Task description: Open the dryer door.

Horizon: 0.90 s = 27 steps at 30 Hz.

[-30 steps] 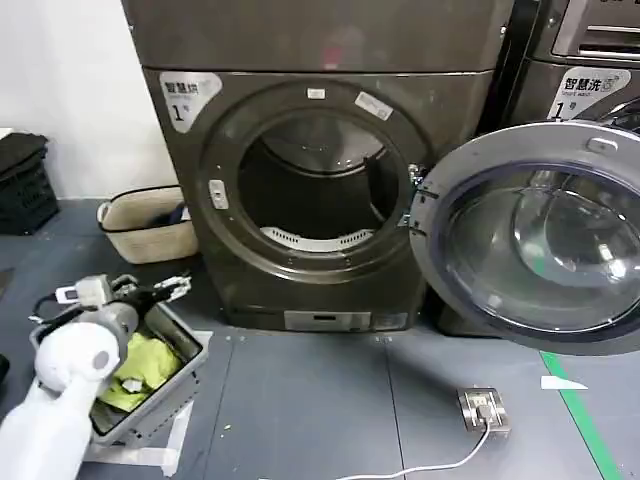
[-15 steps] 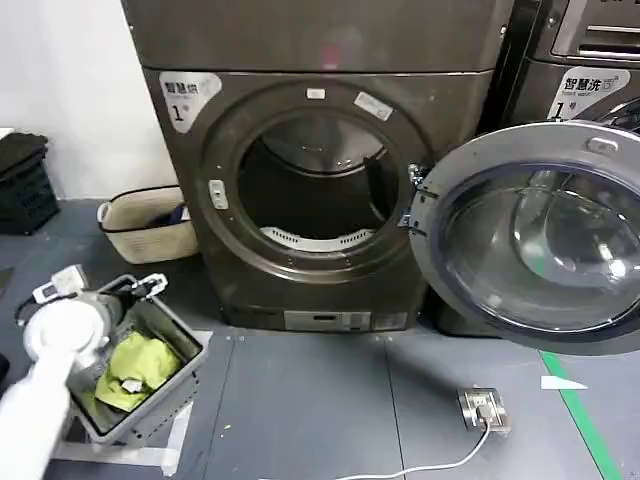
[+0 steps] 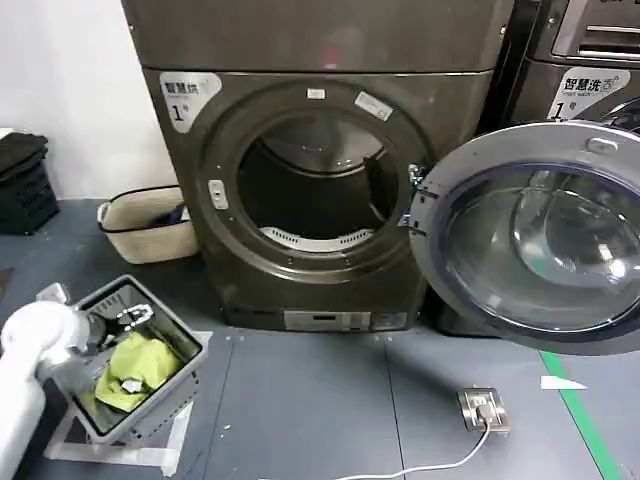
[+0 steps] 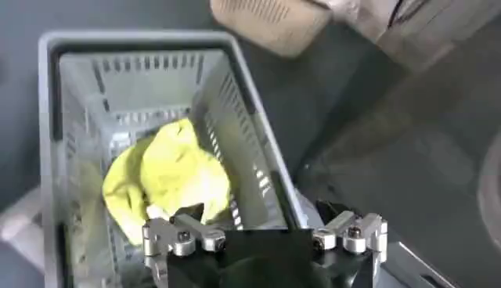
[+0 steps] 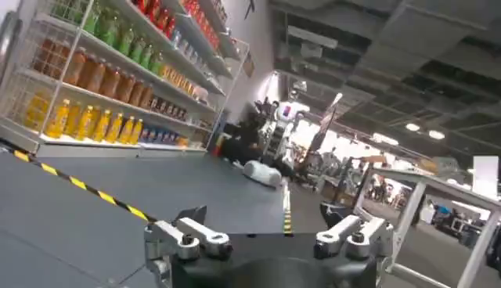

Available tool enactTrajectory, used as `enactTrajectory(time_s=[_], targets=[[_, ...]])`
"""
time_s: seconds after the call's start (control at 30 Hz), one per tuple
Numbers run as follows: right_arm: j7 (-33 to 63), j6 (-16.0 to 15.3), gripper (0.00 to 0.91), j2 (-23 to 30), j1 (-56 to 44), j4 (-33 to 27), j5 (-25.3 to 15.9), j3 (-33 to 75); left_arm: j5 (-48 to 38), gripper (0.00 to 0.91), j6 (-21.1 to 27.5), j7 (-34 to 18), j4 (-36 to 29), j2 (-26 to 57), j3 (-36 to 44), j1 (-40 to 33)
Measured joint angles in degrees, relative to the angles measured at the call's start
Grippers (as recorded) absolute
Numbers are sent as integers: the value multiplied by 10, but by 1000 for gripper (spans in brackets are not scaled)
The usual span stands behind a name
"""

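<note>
The door [image 3: 530,235] is swung wide at 3 o'clock; nothing is left. The left gripper [image 3: 130,317], jaws spread, is held over the basket [image 3: 190,345] at 8 o'clock.

head view looks forward and down at the dryer [image 3: 320,170]; left wrist view hangs close over the basket [image 4: 235,102], shared with it; right wrist view faces away, toward far shelves [image 5: 117,78].

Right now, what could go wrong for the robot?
The dryer door hangs wide open, low over the floor; anything moving past on that side might bump it. The left gripper, fingers open, hangs over the grey laundry basket with the yellow cloth; dropping lower, it might catch the rim.
</note>
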Motion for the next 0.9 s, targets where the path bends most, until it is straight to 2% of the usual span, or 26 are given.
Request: enactTrajectory(time_s=[0.17, 0.57, 0.9], targets=[[0, 10, 907, 0, -2, -1, 0, 0, -31, 907, -24, -7, 19, 5, -14, 5], [1, 10, 907, 0, -3, 6, 8, -1, -48, 907, -29, -11, 43, 13, -24, 4], [1, 22, 907, 0, -2, -1, 8, -1, -46, 907, -28, -11, 53, 19, -25, 5]])
